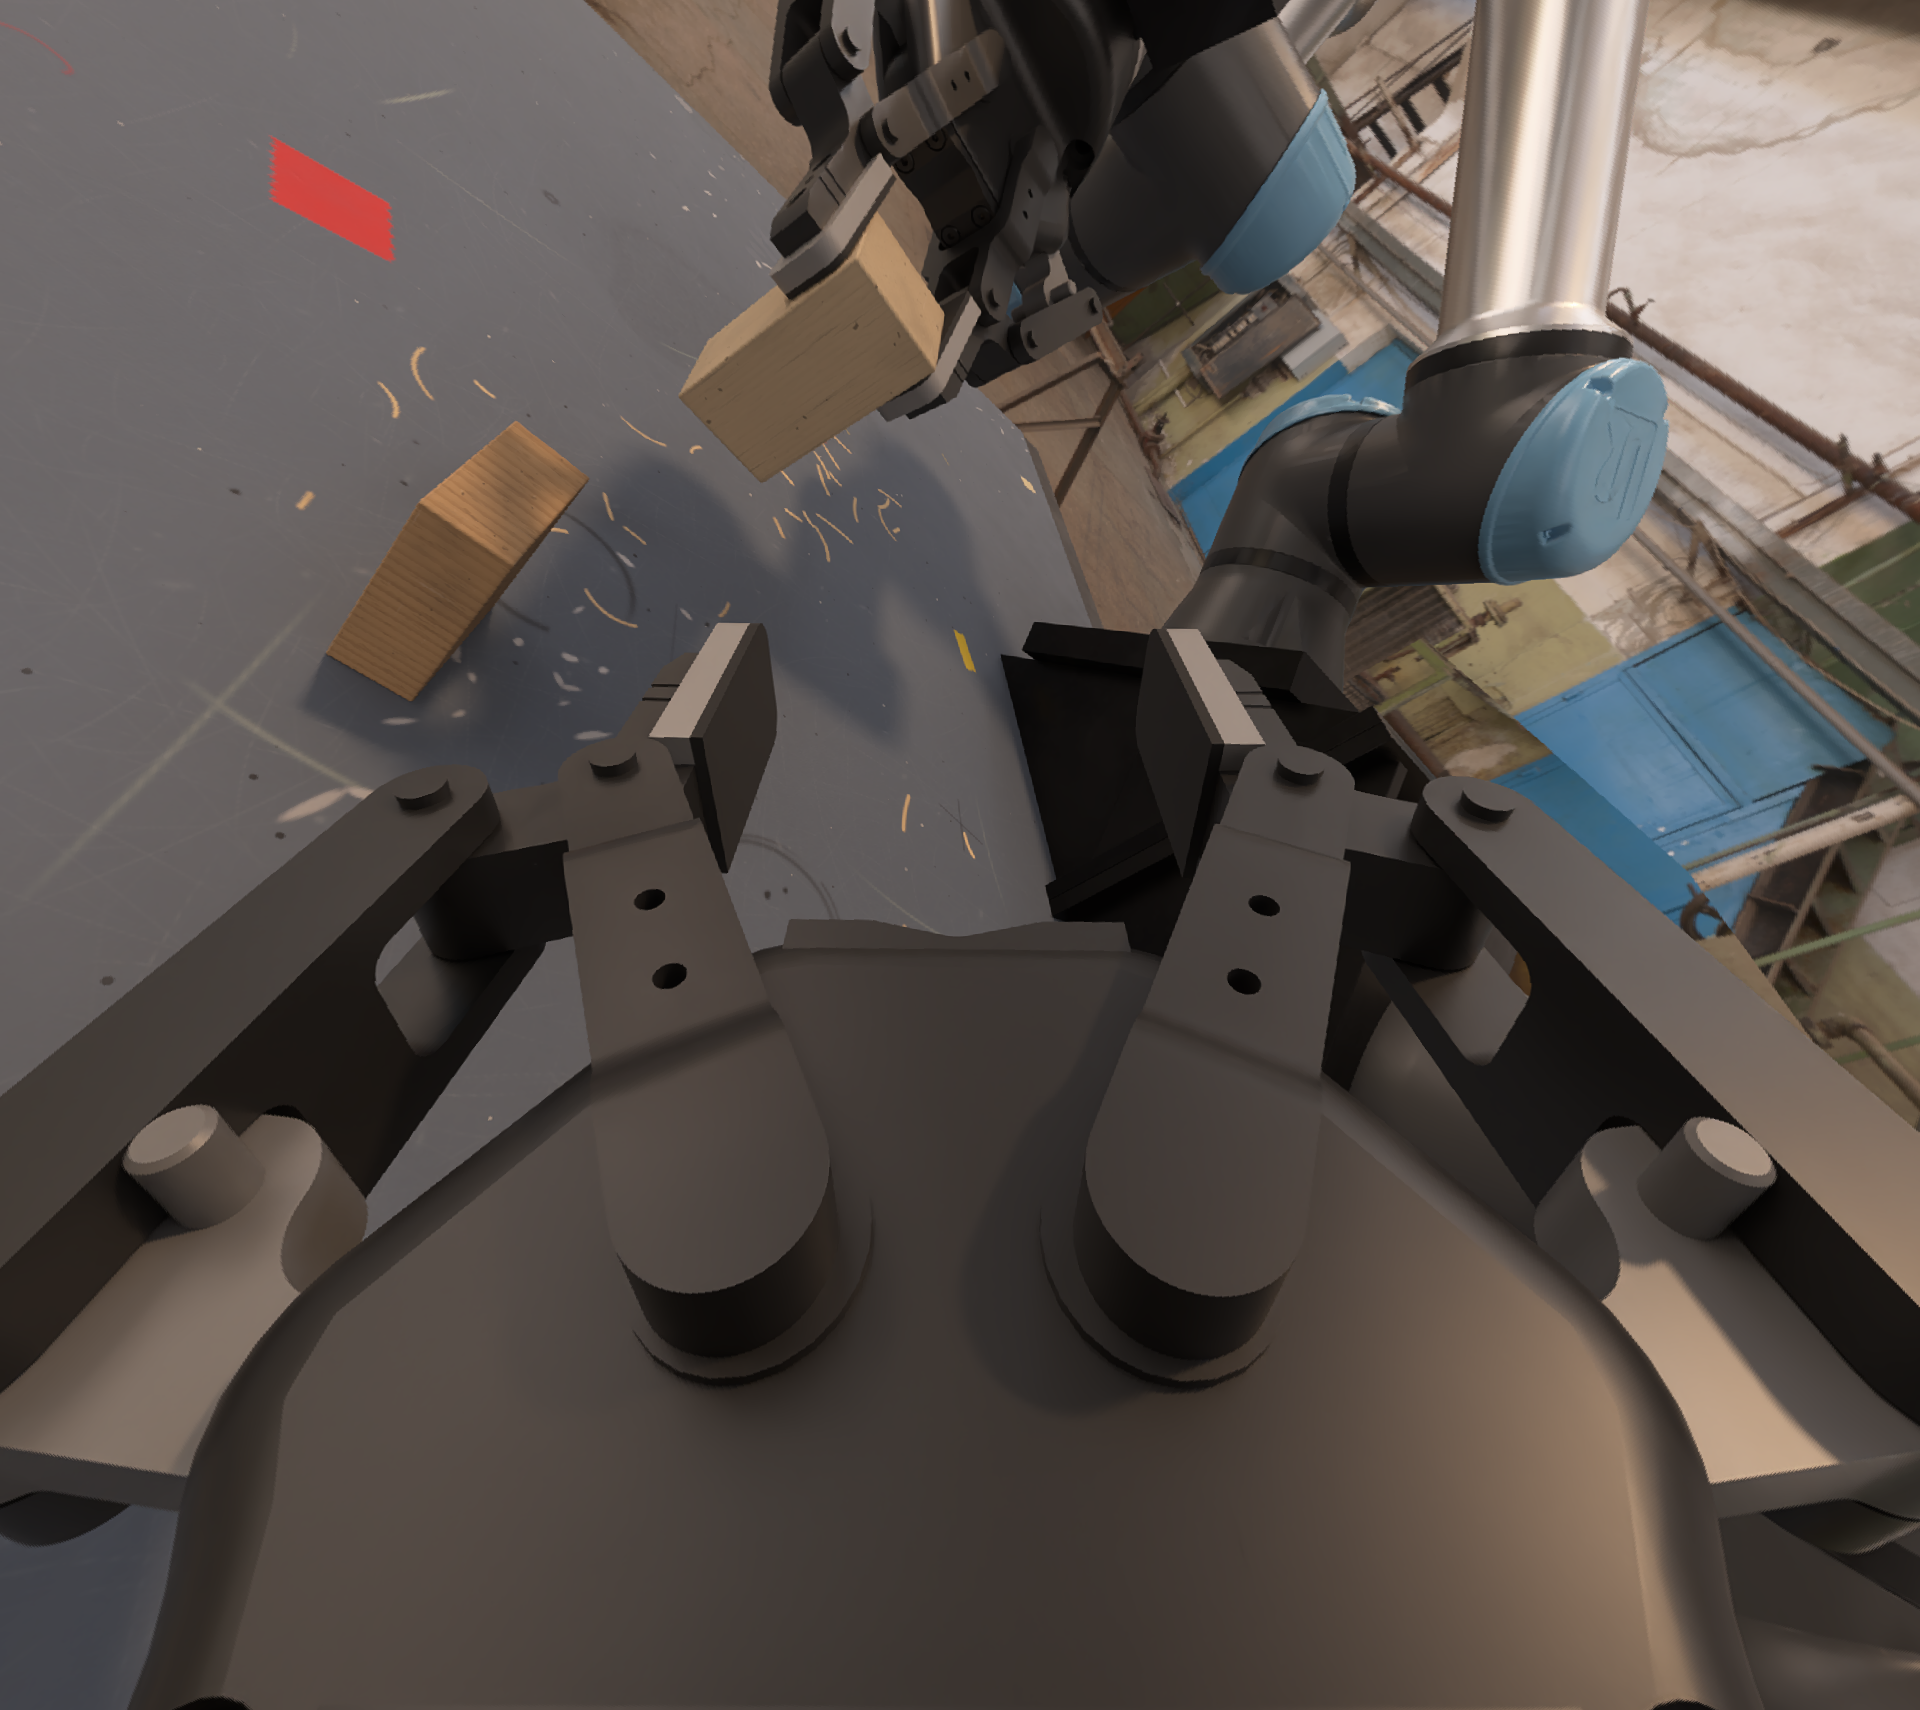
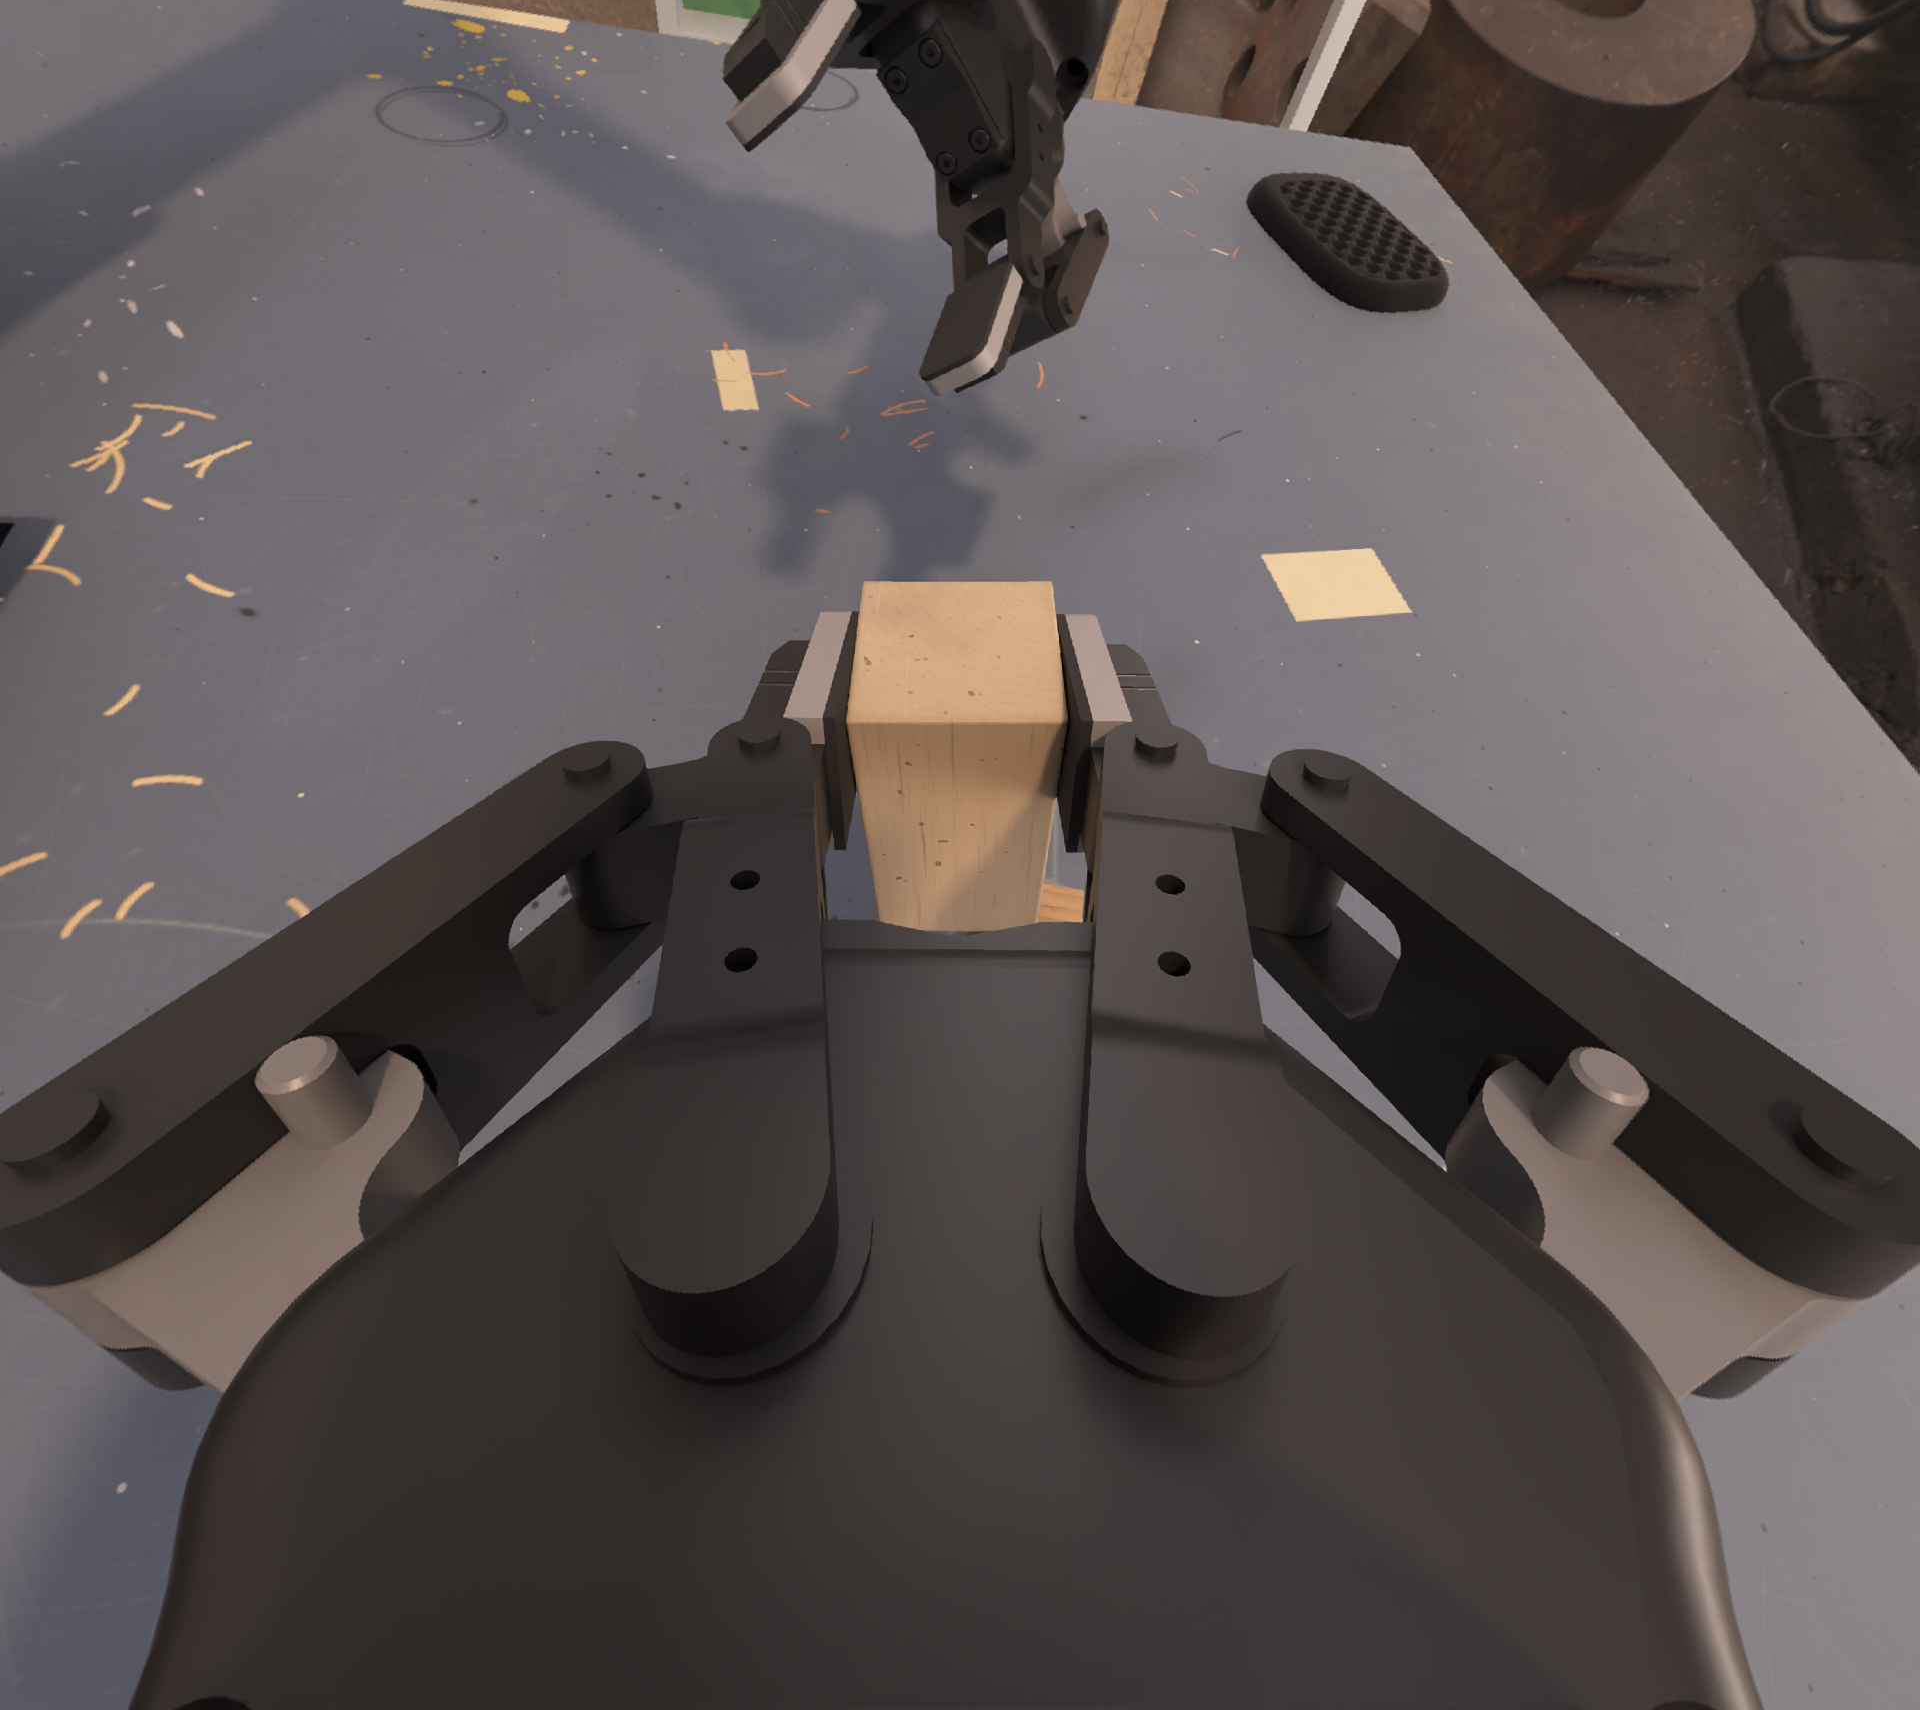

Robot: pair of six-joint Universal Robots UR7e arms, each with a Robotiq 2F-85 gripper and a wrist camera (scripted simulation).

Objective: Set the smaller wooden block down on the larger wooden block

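**Pale block held in the air, darker block on the table**

R gripper (image 2: 958,684) is clamped on the pale wooden block (image 2: 956,756), one pad on each side face, block sticking out past the fingertips. From the left wrist view the same block (image 1: 816,372) hangs clear of the grey table (image 1: 208,413), tilted, w/ its shadow on the tabletop below. It sits above & off to one side of the darker wooden block (image 1: 457,559), not touching it.

The darker block lies flat on the table, long side down, well apart from the red patch (image 1: 330,197) farther off. Which block is the smaller one: hard to tell from these angles.

L gripper (image 1: 956,715) is empty, fingers spread apart w/ nothing between the pads. In the right wrist view it (image 2: 873,237) hovers over the table beyond the held block, fingers pointing down, its shadow below.

Also on the table: a black honeycomb-textured pad (image 2: 1349,242) near the far edge, a pale yellow square (image 2: 1335,583) & a small pale strip (image 2: 735,379), plus scattered orange scuff marks
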